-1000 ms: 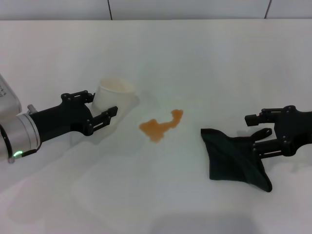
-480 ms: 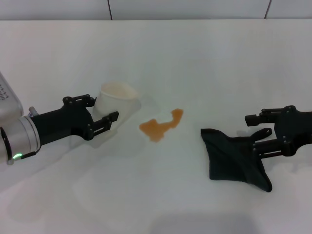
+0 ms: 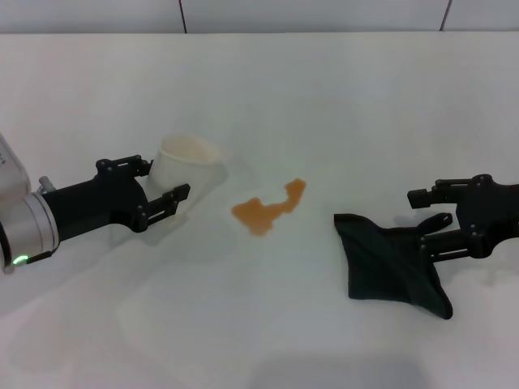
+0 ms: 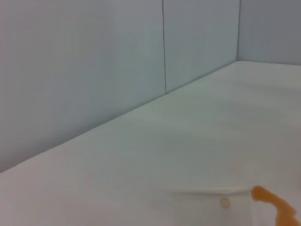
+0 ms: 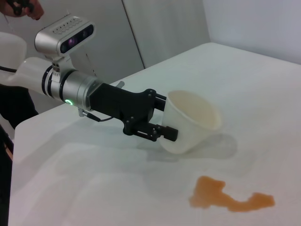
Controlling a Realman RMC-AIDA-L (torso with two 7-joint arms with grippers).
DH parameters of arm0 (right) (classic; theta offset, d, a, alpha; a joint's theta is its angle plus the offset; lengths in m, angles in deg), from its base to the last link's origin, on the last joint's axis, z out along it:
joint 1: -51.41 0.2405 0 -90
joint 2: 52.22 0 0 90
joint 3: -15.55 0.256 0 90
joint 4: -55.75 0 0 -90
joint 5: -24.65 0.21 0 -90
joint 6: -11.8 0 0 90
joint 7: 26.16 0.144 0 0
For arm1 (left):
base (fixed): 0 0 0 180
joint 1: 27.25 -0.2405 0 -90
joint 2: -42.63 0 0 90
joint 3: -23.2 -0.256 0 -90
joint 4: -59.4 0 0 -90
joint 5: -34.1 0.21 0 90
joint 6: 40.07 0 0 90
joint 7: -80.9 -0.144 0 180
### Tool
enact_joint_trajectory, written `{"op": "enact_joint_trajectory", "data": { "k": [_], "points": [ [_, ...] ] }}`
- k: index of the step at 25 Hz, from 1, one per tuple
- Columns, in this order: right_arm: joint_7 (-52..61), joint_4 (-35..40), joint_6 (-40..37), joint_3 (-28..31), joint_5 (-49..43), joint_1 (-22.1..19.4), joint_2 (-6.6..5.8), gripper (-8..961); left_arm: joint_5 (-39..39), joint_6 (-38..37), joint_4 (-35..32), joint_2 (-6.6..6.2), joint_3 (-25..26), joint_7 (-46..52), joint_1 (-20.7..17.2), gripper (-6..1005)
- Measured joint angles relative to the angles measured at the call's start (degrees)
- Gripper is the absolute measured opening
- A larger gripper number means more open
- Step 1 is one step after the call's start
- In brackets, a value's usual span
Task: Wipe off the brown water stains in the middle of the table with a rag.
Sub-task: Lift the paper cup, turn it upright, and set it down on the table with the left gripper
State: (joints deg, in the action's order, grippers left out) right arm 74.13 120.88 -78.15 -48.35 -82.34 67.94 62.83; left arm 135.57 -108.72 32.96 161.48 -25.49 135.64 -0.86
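The brown water stains point(image 3: 268, 208) lie as an orange-brown blotch in the middle of the white table point(image 3: 340, 97). They also show in the right wrist view point(image 5: 225, 198) and the left wrist view point(image 4: 278, 208). The dark rag point(image 3: 388, 266) lies flat to the right of the stains. My right gripper point(image 3: 426, 220) is open at the rag's right edge, its lower finger above the cloth. My left gripper point(image 3: 165, 180) is shut on a whitish plastic cup point(image 3: 191, 161), held tilted to the left of the stains, as the right wrist view point(image 5: 167, 118) shows too.
A wall with panel seams point(image 3: 180, 14) runs along the table's far edge. In the right wrist view the table's corner edge point(image 5: 19, 123) shows behind my left arm, with a person's hand point(image 5: 26, 7) beyond it.
My left gripper with the cup has shifted slightly, first toward the stains and then back to the left. The right gripper and the rag have not moved.
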Motion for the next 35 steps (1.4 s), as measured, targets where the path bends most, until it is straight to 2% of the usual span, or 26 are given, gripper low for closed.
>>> {"op": "enact_joint_trajectory", "data": {
  "k": [13, 25, 30, 35],
  "points": [
    [0.0, -0.1, 0.2, 0.1, 0.7, 0.5, 0.0, 828, 1.2, -0.4, -2.3, 0.13, -0.1, 0.6, -2.8, 540],
    [0.1, -0.1, 0.3, 0.1, 0.7, 0.5, 0.0, 828, 3.6, -0.7, -6.0, 0.08, -0.4, 7.4, -4.0, 543],
    [0.2, -0.1, 0.3, 0.1, 0.7, 0.6, 0.0, 828, 7.1, -0.8, -8.9, 0.19, -0.9, 12.5, -4.1, 635],
    [0.2, -0.3, 0.6, 0.1, 0.7, 0.6, 0.0, 827, 7.3, -1.4, -10.8, 0.25, -1.0, 13.0, -5.0, 799]
  ]
}}
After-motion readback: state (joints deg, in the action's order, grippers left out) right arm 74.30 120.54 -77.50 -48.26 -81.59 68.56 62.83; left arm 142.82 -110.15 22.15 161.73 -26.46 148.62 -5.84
